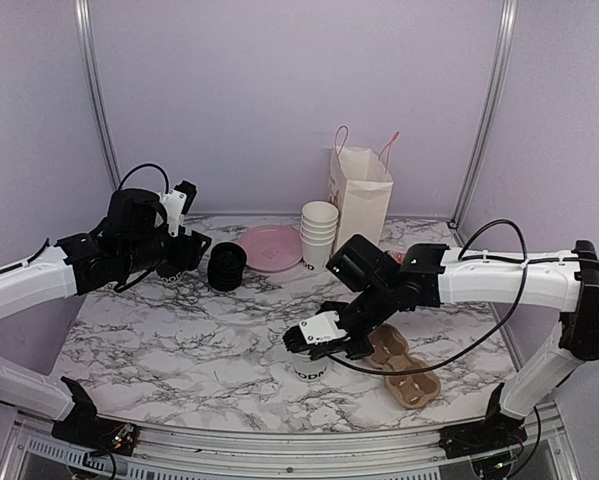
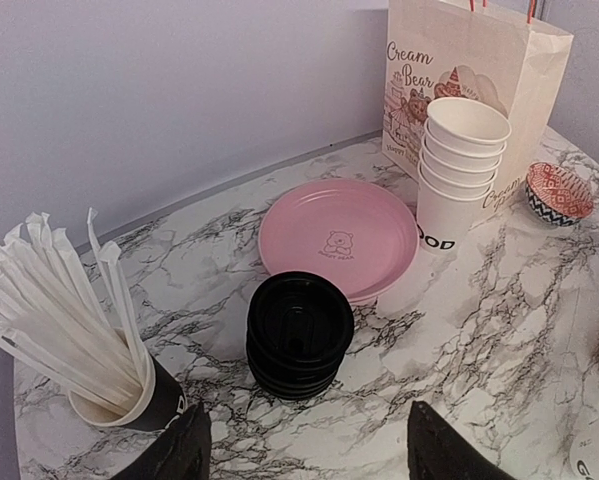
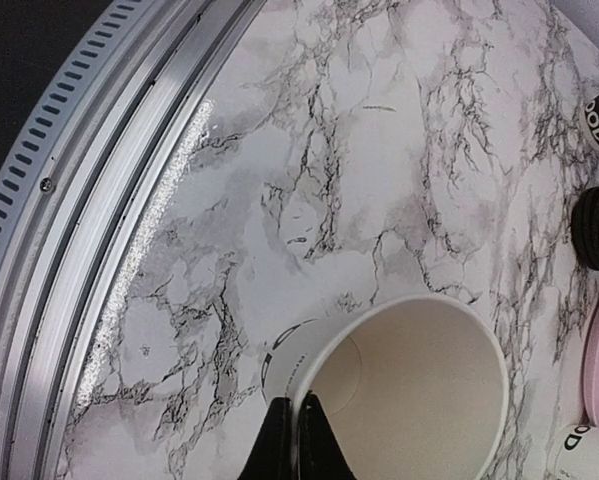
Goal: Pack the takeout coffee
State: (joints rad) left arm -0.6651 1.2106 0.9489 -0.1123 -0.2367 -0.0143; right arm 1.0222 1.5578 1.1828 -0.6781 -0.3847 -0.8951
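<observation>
No lidded takeout coffee is in view. A lidless white paper cup [image 3: 419, 390] with dark lettering is at the table's front centre [image 1: 309, 369]. My right gripper [image 3: 299, 432] is shut on its rim, one finger inside and one outside, reaching from the right [image 1: 324, 340]. I cannot tell whether the cup rests on the marble or hangs just above it. A stack of black dome lids [image 2: 299, 330] stands at the back left [image 1: 226, 267]. My left gripper [image 2: 311, 445] hovers open just in front of that stack, nothing between its fingers.
A brown cardboard cup carrier [image 1: 407, 368] lies right of the held cup. Behind are a pink plate [image 2: 339, 235], stacked lidless cups [image 2: 464, 160], a paper bag [image 2: 459, 50] and a small patterned bowl [image 2: 559, 192]. A black cup of straws [image 2: 129, 400] stands by my left finger.
</observation>
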